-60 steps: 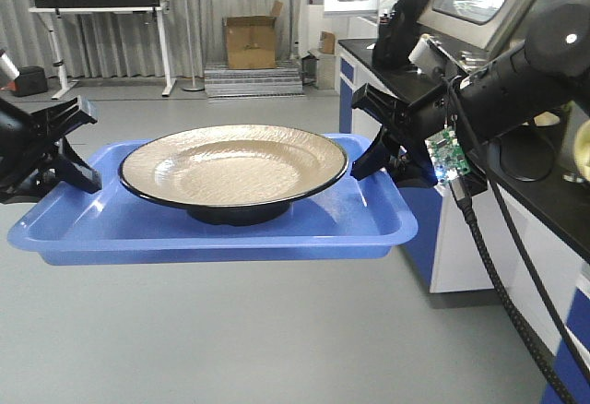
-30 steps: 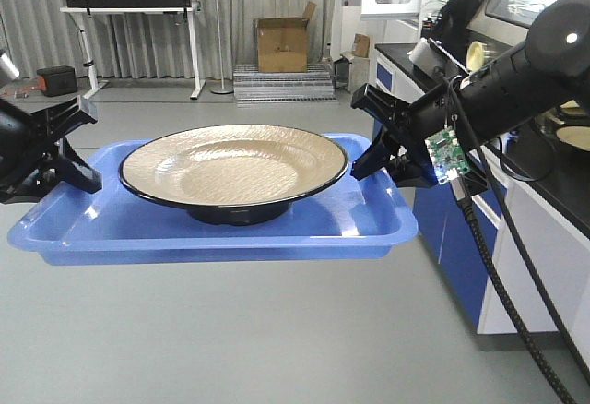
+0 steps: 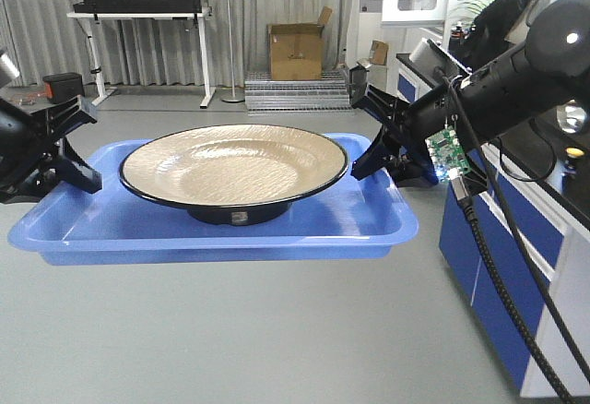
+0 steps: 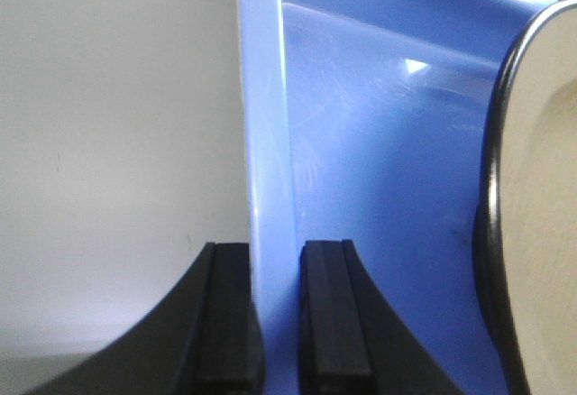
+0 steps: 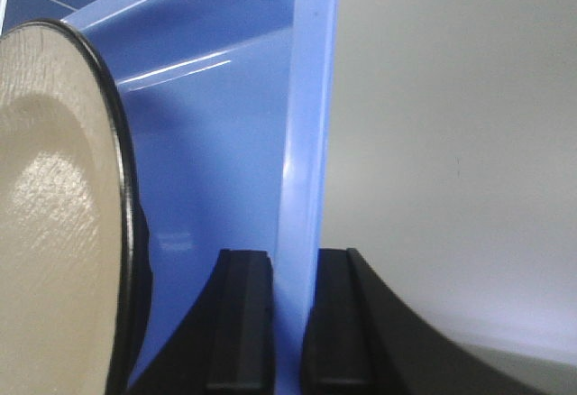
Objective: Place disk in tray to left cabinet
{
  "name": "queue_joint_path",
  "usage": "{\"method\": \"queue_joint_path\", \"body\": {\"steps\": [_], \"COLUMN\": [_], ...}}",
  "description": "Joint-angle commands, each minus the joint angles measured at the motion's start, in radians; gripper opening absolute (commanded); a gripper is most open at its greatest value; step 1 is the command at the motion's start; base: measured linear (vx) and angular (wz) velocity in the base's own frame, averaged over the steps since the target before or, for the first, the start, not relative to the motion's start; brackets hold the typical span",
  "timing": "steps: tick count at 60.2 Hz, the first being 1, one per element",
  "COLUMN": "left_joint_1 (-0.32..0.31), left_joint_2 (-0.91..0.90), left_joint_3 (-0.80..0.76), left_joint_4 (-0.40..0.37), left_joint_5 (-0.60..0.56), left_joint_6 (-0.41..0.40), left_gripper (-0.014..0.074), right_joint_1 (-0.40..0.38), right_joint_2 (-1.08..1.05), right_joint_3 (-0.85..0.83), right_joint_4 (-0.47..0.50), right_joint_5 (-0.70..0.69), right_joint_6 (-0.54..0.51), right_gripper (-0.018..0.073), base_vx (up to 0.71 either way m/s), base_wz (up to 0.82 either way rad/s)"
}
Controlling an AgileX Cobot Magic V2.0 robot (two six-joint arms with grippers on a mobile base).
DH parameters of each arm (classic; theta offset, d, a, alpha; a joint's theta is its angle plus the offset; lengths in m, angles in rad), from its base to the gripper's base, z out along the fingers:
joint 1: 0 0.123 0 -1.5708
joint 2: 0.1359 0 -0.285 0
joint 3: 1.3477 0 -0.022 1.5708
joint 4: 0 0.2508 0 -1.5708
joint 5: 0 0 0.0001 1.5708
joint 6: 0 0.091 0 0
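– Left gripper (image 3: 89, 146) is clamped on the short left lip of the tray (image 3: 350, 215), closed on both faces of the rim, as the left wrist view shows. The right gripper (image 3: 361, 135) pinches the opposite lip the same way. What does the load look like?

– The disk (image 3: 235, 164) sits on its black foot in the middle of the tray, held by nothing, with its rim reaching close to both gripped ends. The tray hangs level in the air above the floor (image 3: 277, 330), between the two arms.

– And the left cabinet?

– It is in none of the views. Only a blue bench (image 3: 498, 266) stands near the right arm, so the carry is probably far from finished.

– Then where is the risk?

– Mostly in the two arms falling out of step. Each pinch takes only a thin plastic lip. If one side lifts, drops or twists more than the other, the tray would tilt or flex. The glossy disk could then slide to the low side and over the shallow lip. A pull apart could also drag a lip out of the grip.

– Anything around it?

– The right arm's cable (image 3: 516, 266) and the tray's right corner lie near the bench. A tight turn of the base might clip it and jolt the disk loose.
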Motion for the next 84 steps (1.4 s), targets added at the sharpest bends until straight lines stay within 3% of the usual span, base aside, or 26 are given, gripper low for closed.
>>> {"method": "queue_joint_path", "body": {"steps": [1, 84], "left_joint_1": [-0.014, -0.014], "left_joint_2": [-0.051, -0.051], "left_joint_3": [-0.029, -0.029], "left_joint_4": [-0.109, -0.109], "left_joint_5": [-0.043, -0.043], "left_joint_6": [-0.006, -0.006], "left_gripper": [-0.0002, -0.0002], "right_joint_1": [0.015, 0.015], "right_joint_2": [-0.057, -0.057], "right_joint_3": [-0.033, -0.033], "right_joint_4": [0.098, 0.098], "right_joint_5": [-0.009, -0.009], "right_joint_6": [-0.016, -0.016], "right_gripper": [-0.0001, -0.0001], "base_vx": [0.50, 0.55], "base_wz": [0.05, 0.01]}}
